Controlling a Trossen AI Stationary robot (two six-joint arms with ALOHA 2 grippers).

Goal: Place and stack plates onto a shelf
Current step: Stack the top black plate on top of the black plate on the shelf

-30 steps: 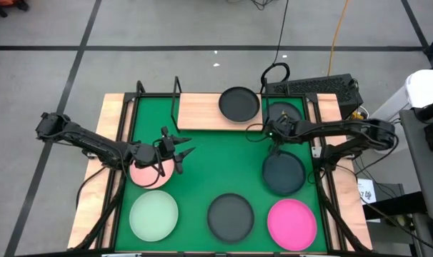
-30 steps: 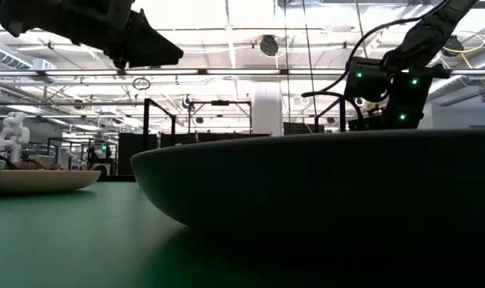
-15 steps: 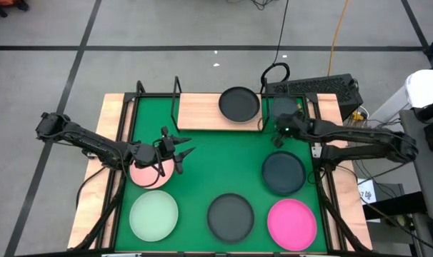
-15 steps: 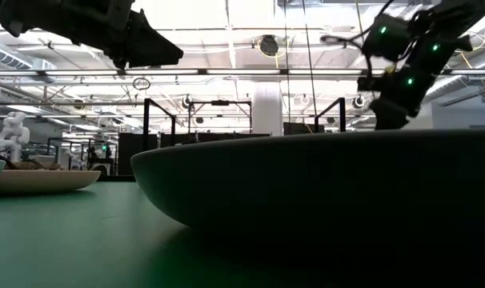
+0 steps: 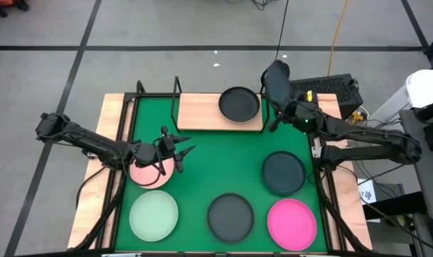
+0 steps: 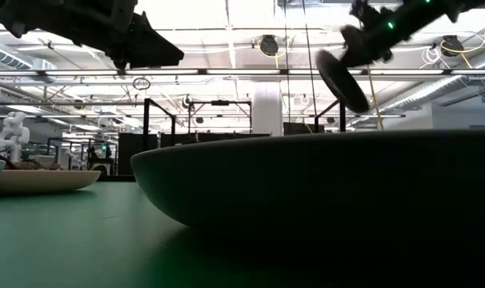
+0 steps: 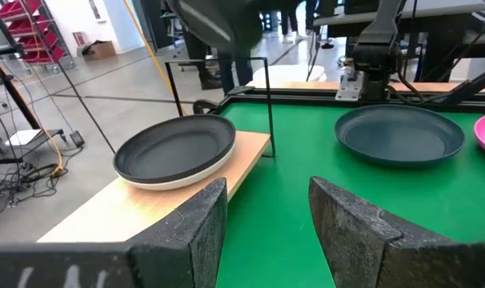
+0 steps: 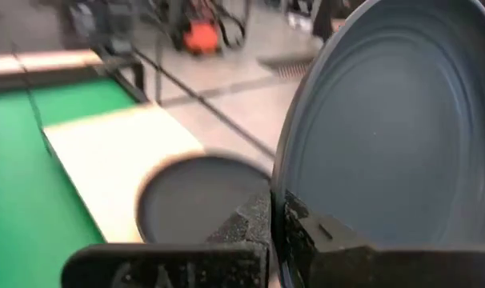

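You're looking at a shelf (image 5: 202, 111) of pale, matt wood grain on thin black metal rods. The dark plate (image 5: 239, 104) at its right end has a smooth, slightly glossy finish, possibly glazed ceramic. The green mat (image 5: 216, 164) is flat and matt. The tilted dark grey plate (image 8: 386, 136), pinched at its rim, looks smooth with a dull sheen.

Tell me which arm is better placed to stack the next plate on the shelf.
Right. Its end effector grips a dark grey round plate beside the light-wood shelf. The left end effector hovers open, empty, over the pale pink plate.
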